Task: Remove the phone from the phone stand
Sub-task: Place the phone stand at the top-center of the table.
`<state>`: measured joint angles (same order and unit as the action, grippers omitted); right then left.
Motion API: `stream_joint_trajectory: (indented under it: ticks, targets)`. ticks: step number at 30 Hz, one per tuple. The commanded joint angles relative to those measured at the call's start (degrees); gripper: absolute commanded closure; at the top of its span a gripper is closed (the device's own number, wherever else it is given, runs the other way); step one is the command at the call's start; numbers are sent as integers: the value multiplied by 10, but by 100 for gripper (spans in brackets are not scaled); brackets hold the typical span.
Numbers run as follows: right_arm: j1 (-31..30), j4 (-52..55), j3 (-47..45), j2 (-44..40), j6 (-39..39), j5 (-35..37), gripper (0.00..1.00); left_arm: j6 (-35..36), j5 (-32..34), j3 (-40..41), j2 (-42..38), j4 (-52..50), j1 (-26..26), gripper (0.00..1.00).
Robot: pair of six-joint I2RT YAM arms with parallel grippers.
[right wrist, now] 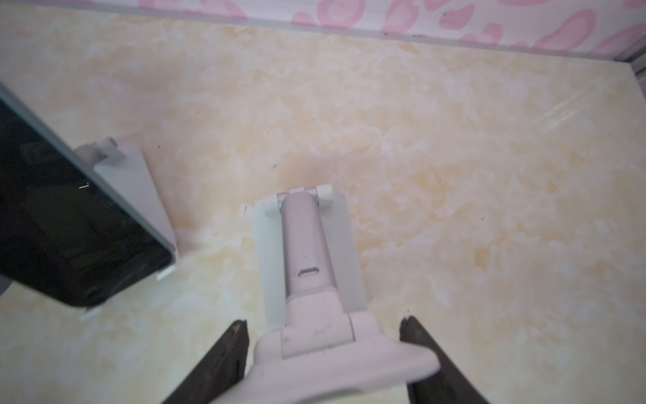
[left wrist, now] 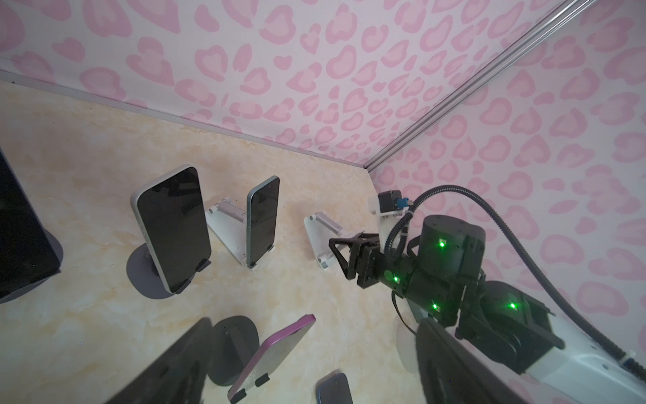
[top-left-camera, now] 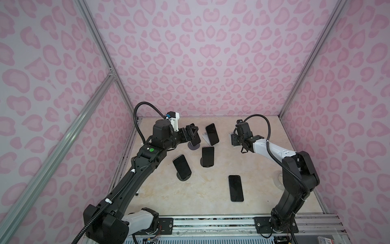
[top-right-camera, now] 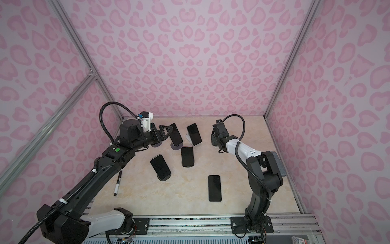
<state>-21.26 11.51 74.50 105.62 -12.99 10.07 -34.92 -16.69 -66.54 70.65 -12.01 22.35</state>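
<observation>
By the look of it one phone (top-left-camera: pixel 236 188) is off: it lies flat on the desk (top-left-camera: pixel 200 202), near and right of centre, and the white stand (right wrist: pixel 307 245) at far right is bare. The jaws of your right gripper (right wrist: pixel 321 320) straddle that stand narrowly; gripping or not, I cannot tell. The jaws of your left gripper (top-right-camera: pixel 165 132) gape beside the far-left phone (top-right-camera: pixel 176 134), one of five left on stands.
</observation>
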Motion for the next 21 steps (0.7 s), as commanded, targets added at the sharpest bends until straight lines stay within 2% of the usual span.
stream_joint_trajectory:
  ticks: [1, 3, 5, 12, 21]
  targets:
    - [1, 35, 71, 54, -36, 23, 42, -2, -9, -7, 3, 11, 0, 7]
    - [0, 71, 132, 91, -63, 44, 43, -2, -9, -8, 4, 11, 0, 7]
    - [0, 83, 156, 110, -95, 52, 43, -2, -10, -8, 4, 11, 0, 7]
    - [-21, 124, 206, 158, -161, 88, 43, -7, -18, -9, 10, 11, -2, 7]
    - [-30, 152, 234, 199, -197, 112, 39, -8, -26, -10, 15, 12, -3, 7]
